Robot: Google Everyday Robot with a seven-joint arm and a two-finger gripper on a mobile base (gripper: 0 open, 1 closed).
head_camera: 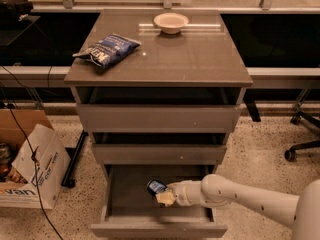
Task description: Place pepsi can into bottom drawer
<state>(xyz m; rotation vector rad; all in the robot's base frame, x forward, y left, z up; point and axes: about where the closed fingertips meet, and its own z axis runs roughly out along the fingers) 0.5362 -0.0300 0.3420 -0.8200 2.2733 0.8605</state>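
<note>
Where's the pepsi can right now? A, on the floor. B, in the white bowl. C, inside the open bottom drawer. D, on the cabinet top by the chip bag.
C: the pepsi can is inside the open bottom drawer, at the tip of the gripper, which reaches in from the right.
</note>
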